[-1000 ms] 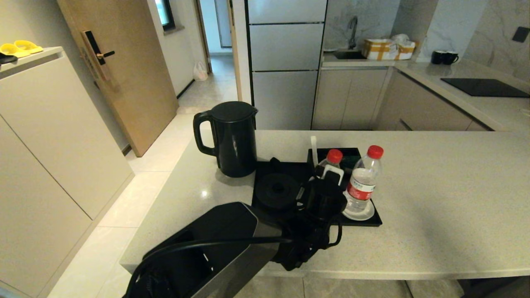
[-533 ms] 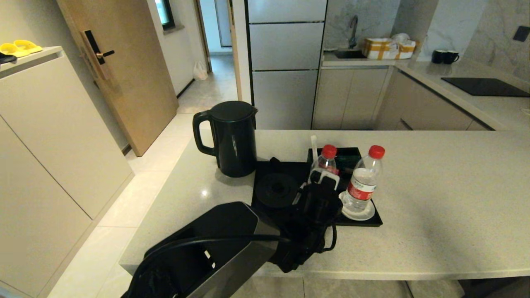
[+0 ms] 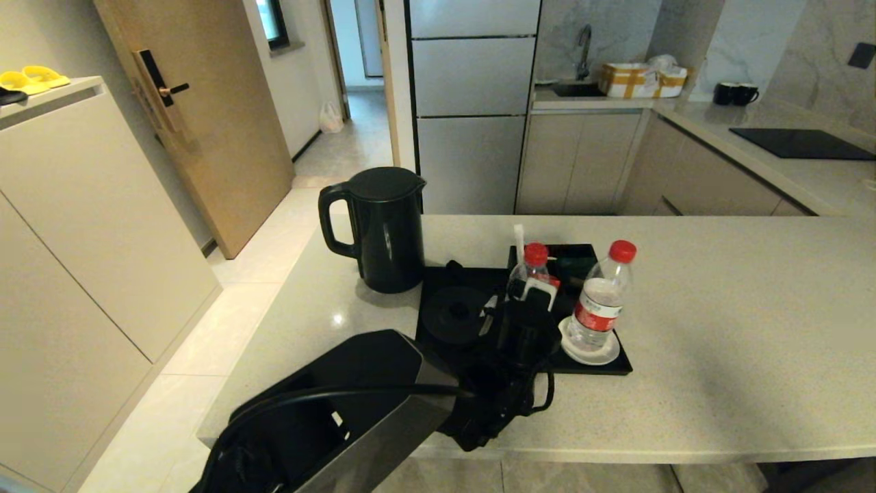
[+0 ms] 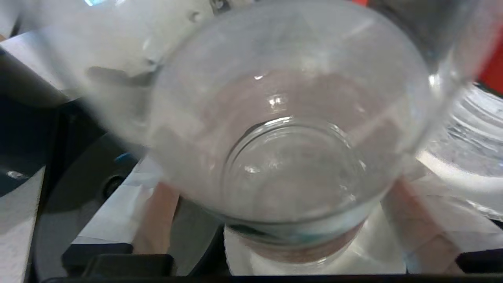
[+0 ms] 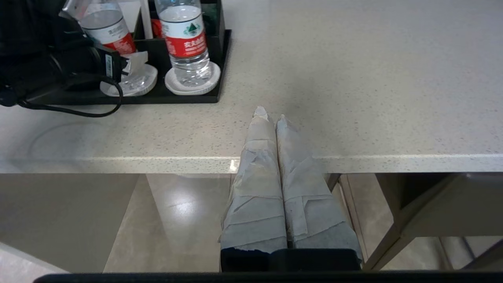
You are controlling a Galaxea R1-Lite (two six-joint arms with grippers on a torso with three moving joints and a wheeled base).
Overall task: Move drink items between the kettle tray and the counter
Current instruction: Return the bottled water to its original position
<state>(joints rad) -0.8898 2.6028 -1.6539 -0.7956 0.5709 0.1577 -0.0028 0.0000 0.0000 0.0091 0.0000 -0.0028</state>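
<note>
Left hand clamps a bottle; only right wrist view shows right hand pressed together.

chinese characters on bottle label

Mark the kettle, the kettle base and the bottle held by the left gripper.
kettle (image 3: 387, 236): head view, middle of its black body.
kettle base (image 3: 454, 315): head view, its round top.
held bottle (image 3: 534, 255): head view, its red cap.
left gripper (image 3: 534, 296): head view, between its fingertips.
</note>
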